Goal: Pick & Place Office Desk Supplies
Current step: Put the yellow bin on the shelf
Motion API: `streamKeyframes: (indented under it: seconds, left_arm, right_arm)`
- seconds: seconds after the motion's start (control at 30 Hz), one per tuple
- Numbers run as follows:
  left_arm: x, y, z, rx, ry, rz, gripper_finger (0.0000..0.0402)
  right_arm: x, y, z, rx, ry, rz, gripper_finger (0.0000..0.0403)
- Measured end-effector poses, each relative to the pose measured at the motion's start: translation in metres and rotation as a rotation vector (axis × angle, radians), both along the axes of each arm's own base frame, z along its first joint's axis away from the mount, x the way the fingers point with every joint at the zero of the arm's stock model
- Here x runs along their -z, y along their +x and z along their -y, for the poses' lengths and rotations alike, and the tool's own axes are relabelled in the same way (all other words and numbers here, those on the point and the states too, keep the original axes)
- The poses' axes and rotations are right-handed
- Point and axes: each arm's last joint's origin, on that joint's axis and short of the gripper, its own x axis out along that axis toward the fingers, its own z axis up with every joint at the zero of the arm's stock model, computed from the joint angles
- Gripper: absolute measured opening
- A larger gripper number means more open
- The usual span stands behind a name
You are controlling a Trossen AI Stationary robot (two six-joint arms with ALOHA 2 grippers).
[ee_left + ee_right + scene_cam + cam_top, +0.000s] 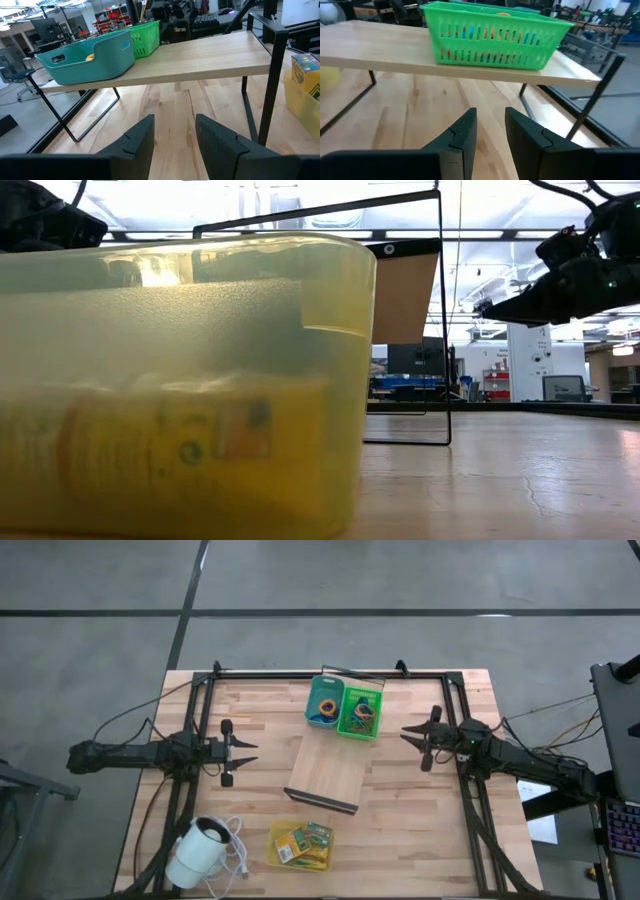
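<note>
Green plastic basket (360, 712) sits beside a teal bin (324, 701) on the far end of a pale wooden shelf board (328, 773) raised on a thin black wire frame above the surface (420, 830). Colourful small office supplies (485, 34) show through the basket's slats, and an orange ring (327, 707) lies in the teal bin. A translucent yellow bin (300, 845) holding yellow-green packets (303, 840) rests on the surface at the near edge, next to a white round corded device (200, 850). The left gripper (250, 753) hovers left of the board, fingers parted and empty. The right gripper (407, 733) hovers just right of the green basket, its fingers a narrow gap apart, gripping nothing.
</note>
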Motion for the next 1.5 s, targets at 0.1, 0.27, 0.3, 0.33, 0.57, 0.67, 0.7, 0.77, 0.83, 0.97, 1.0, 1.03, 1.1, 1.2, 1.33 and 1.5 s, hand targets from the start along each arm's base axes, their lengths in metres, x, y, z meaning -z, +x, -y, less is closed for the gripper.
streamKeyframes:
  seconds: [0.1,0.27,0.3,0.33,0.57,0.67,0.7,0.77,0.83,0.97,1.0,1.03,1.1,1.2,1.33,1.5]
  left_arm:
    - [0.000,0.000,0.000,0.000,0.000,0.000,0.0145]
    - [0.000,0.000,0.000,0.000,0.000,0.000,0.0145]
    - [0.000,0.000,0.000,0.000,0.000,0.000,0.0145]
    - [0.000,0.000,0.000,0.000,0.000,0.001,0.0145]
    - [0.000,0.000,0.000,0.000,0.000,0.000,0.0145]
    - [0.000,0.000,0.000,0.000,0.000,0.000,0.0145]
    - [0.000,0.000,0.000,0.000,0.000,0.000,0.0145]
    - [0.000,0.000,0.000,0.000,0.000,0.000,0.0145]
    - [0.000,0.000,0.000,0.000,0.000,0.000,0.0145]
    - [0.000,0.000,0.000,0.000,0.000,0.001,0.0145]
    - [0.000,0.000,0.000,0.000,0.000,0.000,0.0145]
    - [0.000,0.000,0.000,0.000,0.000,0.000,0.0145]
    - [0.000,0.000,0.000,0.000,0.000,0.000,0.0145]
    - [0.000,0.000,0.000,0.000,0.000,0.000,0.0145]
    - [0.000,0.000,0.000,0.000,0.000,0.001,0.0145]
    - [0.000,0.000,0.000,0.000,0.000,0.001,0.0145]
  right_arm:
    - [0.000,-0.001,0.000,0.019,-0.028,-0.003,0.0100]
    - [-0.003,-0.003,0.000,0.033,-0.080,0.016,0.0108]
    - [-0.004,-0.003,0.000,0.031,-0.094,0.020,0.0110]
    - [-0.005,-0.004,0.000,0.030,-0.110,0.023,0.0112]
    - [-0.010,-0.007,-0.001,0.027,-0.183,0.064,0.0122]
    - [-0.011,-0.008,-0.002,0.028,-0.193,0.084,0.0125]
    - [-0.012,-0.009,-0.002,0.029,-0.197,0.092,0.0127]
    - [-0.013,-0.010,-0.002,0.030,-0.204,0.106,0.0130]
    - [-0.014,-0.010,-0.002,0.031,-0.204,0.109,0.0133]
    - [-0.015,-0.010,-0.002,0.037,-0.195,0.127,0.0139]
    - [-0.016,-0.010,-0.002,0.038,-0.189,0.141,0.0139]
    - [-0.017,-0.010,-0.002,0.038,-0.187,0.146,0.0139]
    - [-0.016,-0.010,-0.002,0.038,-0.186,0.140,0.0138]
    - [-0.015,-0.010,-0.002,0.037,-0.196,0.129,0.0133]
    - [-0.016,-0.010,-0.002,0.038,-0.179,0.135,0.0127]
    - [-0.016,-0.010,-0.002,0.039,-0.175,0.136,0.0121]
